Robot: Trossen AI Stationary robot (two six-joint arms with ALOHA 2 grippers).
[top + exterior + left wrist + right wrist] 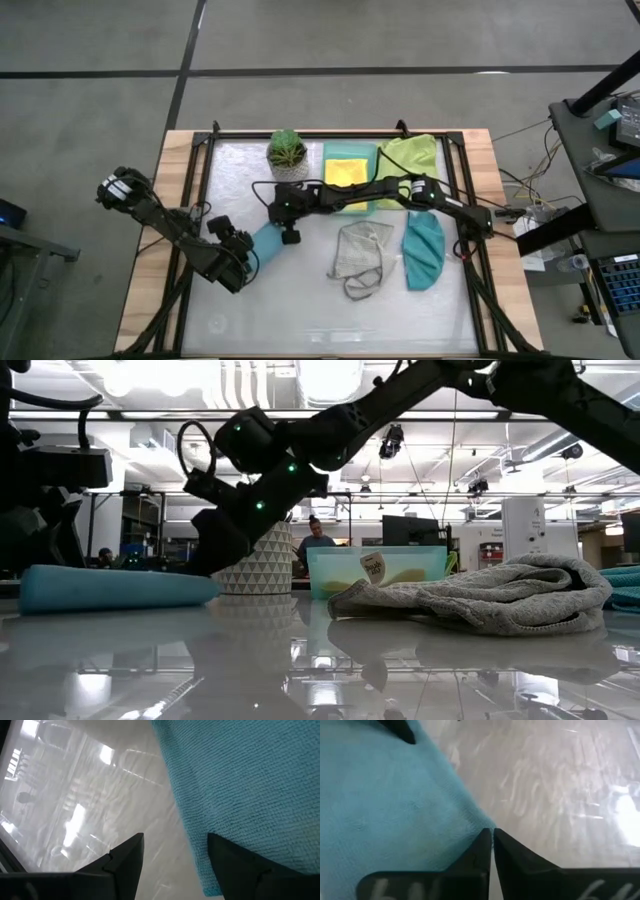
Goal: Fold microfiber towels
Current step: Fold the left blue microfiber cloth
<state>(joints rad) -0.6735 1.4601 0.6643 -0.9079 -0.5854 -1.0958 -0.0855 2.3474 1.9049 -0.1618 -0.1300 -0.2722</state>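
The light blue towel (264, 243) lies folded on the glass table's left half; in the low view it is a long flat roll (110, 588). My right gripper (491, 840) is shut at the towel's far right edge, reaching in over the table (290, 235). My left gripper (172, 865) stands open at the towel's near left end (243, 262), one finger over the cloth and one over bare glass. The grey towel (360, 255) lies crumpled mid-table with the teal towel (423, 250) folded beside it. The yellow towel (345, 172) sits in the tray, and the lime green towel (410, 160) lies at the back right. My right gripper pinches the light blue towel's edge (479, 826) at its fingertips, where the edge comes to a point; the fingers hide how many layers. They come slanting down from the table's right side. The towel lies flat on the glass. My left gripper: I cannot tell whether its finger (240, 862) touches the towel.
A potted plant (287, 152) (262, 565) stands at the back, just behind my right gripper. The mint-green tray (352, 200) lies under my right arm. Bare glass spreads along the near side (300, 320). A black frame rims the table (200, 200).
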